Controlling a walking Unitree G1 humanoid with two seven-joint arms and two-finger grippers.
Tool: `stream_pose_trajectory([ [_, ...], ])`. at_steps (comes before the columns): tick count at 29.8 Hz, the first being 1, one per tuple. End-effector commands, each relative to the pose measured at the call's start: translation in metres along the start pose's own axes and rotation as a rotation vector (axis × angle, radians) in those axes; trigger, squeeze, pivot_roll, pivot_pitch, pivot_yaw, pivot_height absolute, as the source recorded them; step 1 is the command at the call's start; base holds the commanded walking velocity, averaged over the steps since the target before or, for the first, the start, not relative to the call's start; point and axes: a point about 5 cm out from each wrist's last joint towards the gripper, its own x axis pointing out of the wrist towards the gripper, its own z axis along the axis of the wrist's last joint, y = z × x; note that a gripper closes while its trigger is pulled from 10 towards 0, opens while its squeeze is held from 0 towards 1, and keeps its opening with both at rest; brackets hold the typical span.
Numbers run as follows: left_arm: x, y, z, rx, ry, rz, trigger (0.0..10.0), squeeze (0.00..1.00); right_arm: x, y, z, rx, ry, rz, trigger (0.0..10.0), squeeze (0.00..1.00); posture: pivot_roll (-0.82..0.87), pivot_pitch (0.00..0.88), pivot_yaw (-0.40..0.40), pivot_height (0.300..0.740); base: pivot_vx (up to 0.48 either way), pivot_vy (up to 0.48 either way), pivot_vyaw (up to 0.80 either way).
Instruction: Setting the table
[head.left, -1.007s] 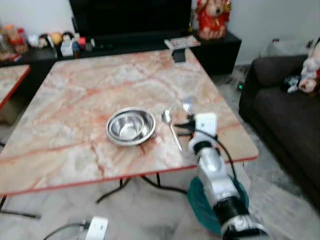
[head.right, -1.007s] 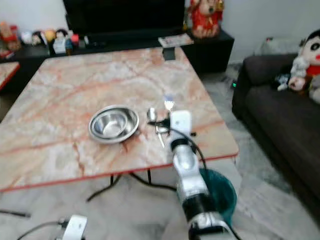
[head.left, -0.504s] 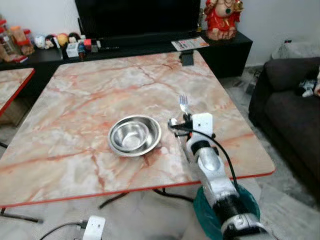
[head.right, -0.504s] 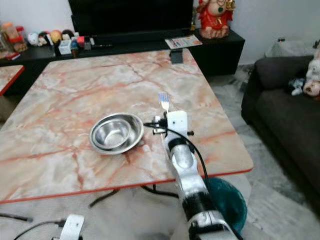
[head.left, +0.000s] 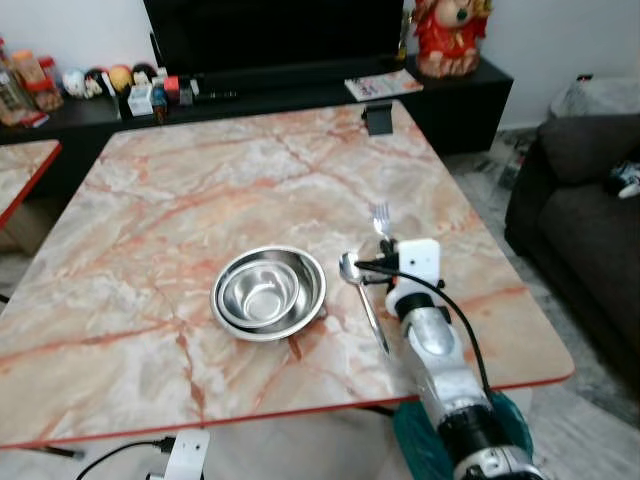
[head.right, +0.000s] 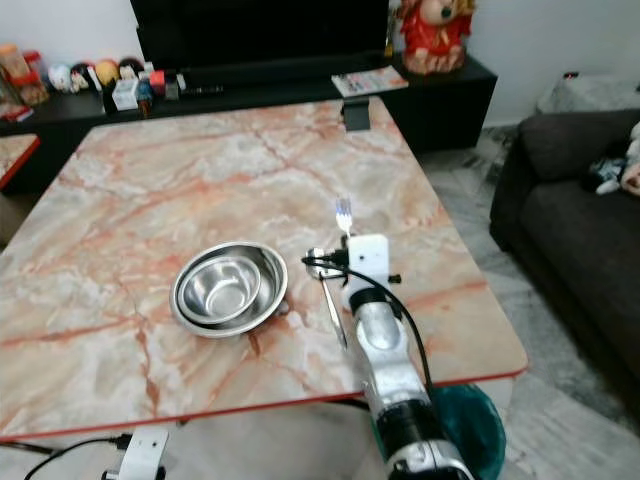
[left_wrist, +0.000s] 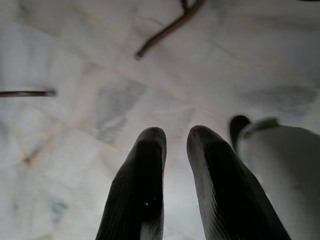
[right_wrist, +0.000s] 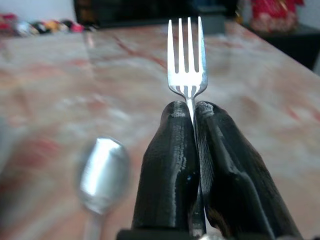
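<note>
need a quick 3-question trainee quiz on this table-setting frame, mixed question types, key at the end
1. True or false: the right claw is shut on the fork, with the tines pointing away from the wrist.
2. Multiple choice: where does the spoon lie on the marble table?
A. inside the steel bowl
B. between the steel bowl and the right claw
C. at the far edge by the TV stand
3. Fill in: the left claw hangs over the ____, not the table.

Key: 1 true; 2 B; 3 floor.
</note>
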Motion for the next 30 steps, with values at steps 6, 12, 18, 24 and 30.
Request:
stream_pose_trajectory([
  [6,-0.002,0.006,-0.010,0.016,0.032,0.006,10.0,0.00,-0.002,-0.004,0.002,-0.019,0.033,-0.024,10.0,0.00,-0.03,0.029,0.069,0.714,0.000,0.000,0.00],
  [12,-0.002,0.007,-0.009,0.017,0.028,0.004,10.0,0.00,-0.003,-0.006,-0.003,-0.021,0.066,-0.030,10.0,0.00,-0.03,0.022,0.069,0.714,0.000,0.000,0.00],
  [18,-0.002,0.006,-0.009,0.019,0.026,-0.001,10.0,0.00,-0.001,-0.008,-0.003,-0.023,0.086,-0.046,10.0,0.00,-0.03,0.017,0.069,0.714,0.000,0.000,0.00],
  [24,-0.002,0.005,-0.010,0.021,0.033,-0.004,10.0,0.00,0.003,-0.005,-0.008,-0.026,0.133,0.000,10.0,0.00,-0.02,0.022,0.069,0.714,0.000,0.000,0.00],
  [30,-0.002,0.006,-0.011,0.015,0.035,0.002,10.0,0.00,0.005,-0.005,-0.010,-0.025,0.155,0.000,10.0,0.00,-0.01,0.027,0.068,0.714,0.000,0.000,0.00],
])
